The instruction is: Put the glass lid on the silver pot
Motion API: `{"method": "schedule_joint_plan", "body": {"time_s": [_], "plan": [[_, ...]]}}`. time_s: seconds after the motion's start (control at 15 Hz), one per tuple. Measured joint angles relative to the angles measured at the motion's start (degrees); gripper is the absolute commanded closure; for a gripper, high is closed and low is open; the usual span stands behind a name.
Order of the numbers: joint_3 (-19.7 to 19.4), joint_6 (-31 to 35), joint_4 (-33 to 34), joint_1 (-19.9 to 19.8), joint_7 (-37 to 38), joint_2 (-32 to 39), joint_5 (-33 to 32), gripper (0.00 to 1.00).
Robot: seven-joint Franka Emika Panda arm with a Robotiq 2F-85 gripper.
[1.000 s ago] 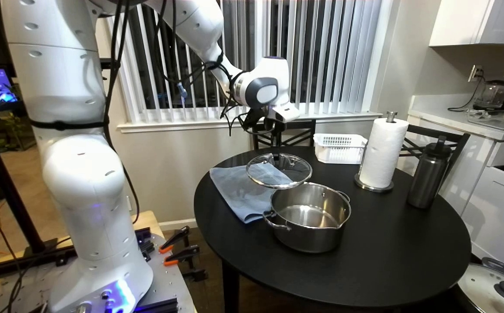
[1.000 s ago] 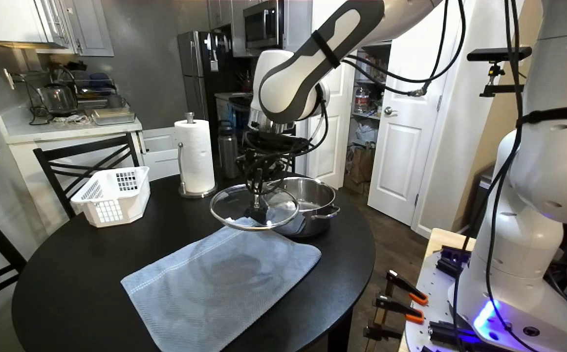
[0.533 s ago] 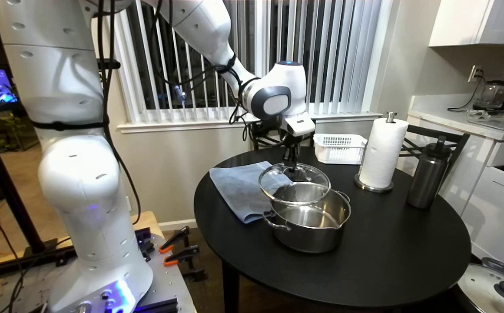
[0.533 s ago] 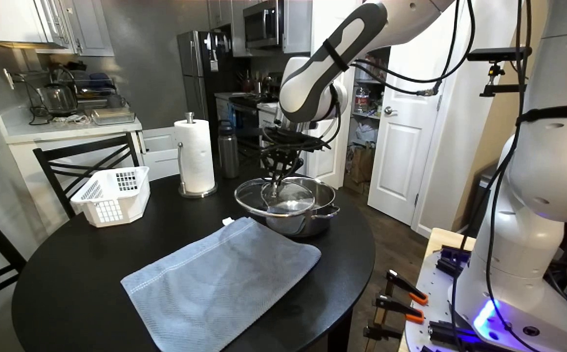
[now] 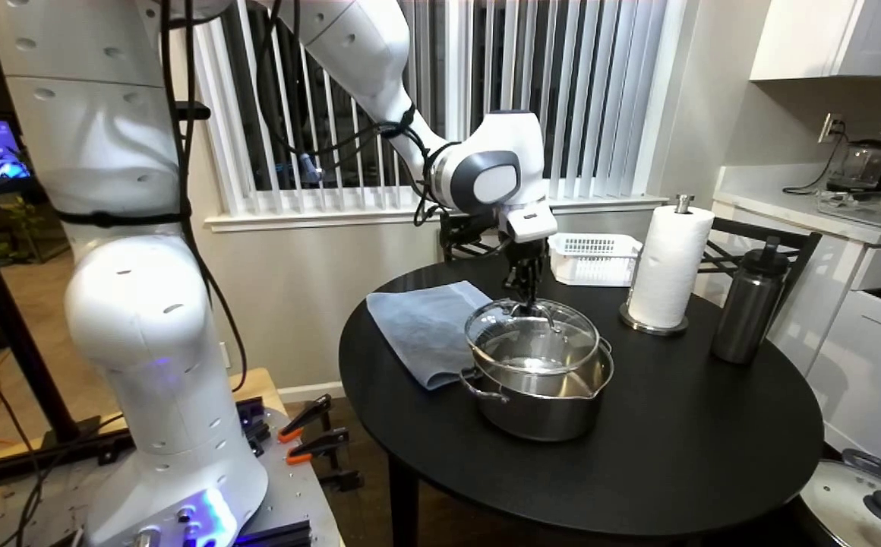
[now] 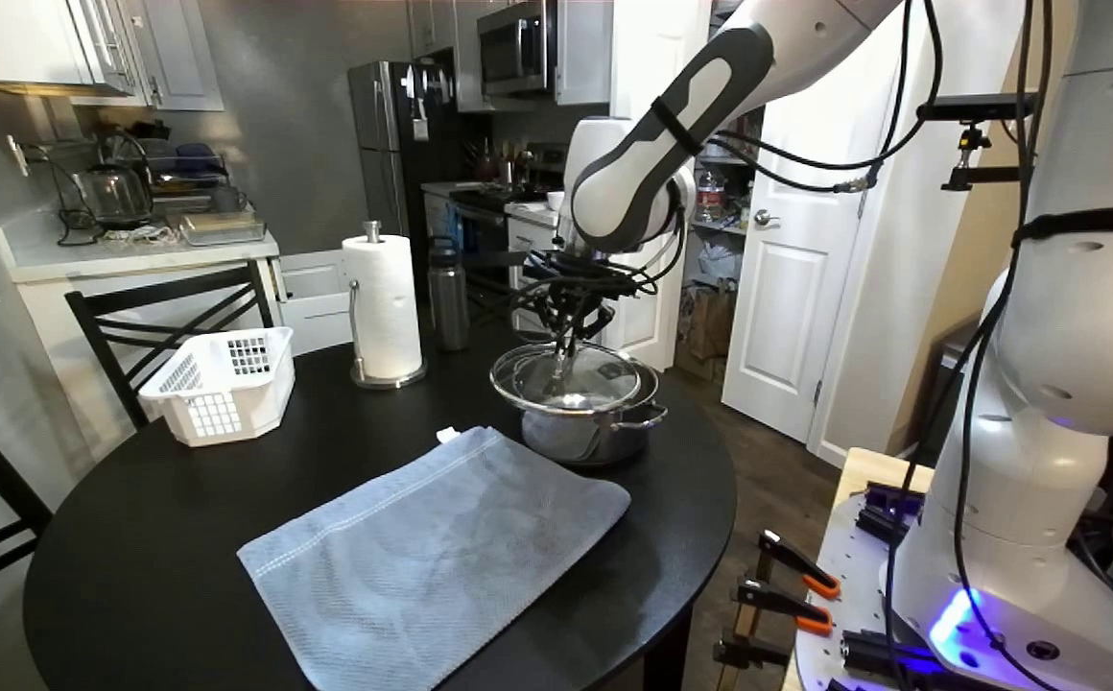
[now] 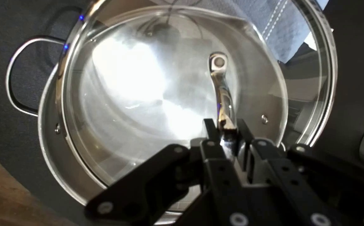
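Observation:
The glass lid (image 5: 513, 353) is a clear disc with a metal rim and an arched metal handle (image 7: 221, 84). My gripper (image 7: 228, 125) is shut on one end of that handle; it also shows in both exterior views (image 5: 529, 298) (image 6: 566, 345). The silver pot (image 5: 539, 418) stands on the table with its shiny inside showing through the glass. The lid (image 6: 561, 384) is over the pot (image 6: 580, 443), off centre toward the cloth side, so part of the pot's opening shows beside it. Whether the lid's rim touches the pot's rim I cannot tell.
A folded blue cloth (image 6: 441, 557) lies beside the pot on the round black table (image 5: 683, 471). A white basket (image 5: 594, 262), a paper towel roll (image 5: 668, 266) and a dark metal bottle (image 5: 752, 304) stand farther round. A pot handle (image 7: 9, 78) sticks out in the wrist view.
My gripper has carried the lid from above the cloth to over the pot and lower. It moved right in both exterior views. The pot and cloth have not moved.

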Motion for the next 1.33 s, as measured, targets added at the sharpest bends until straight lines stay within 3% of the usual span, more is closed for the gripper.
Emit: {"method": "schedule_joint_plan", "body": {"time_s": [1.33], "plan": [[-1.8, -5.1, 0.7, -2.1, 9.7, -0.2, -3.2, 0.93]]}}
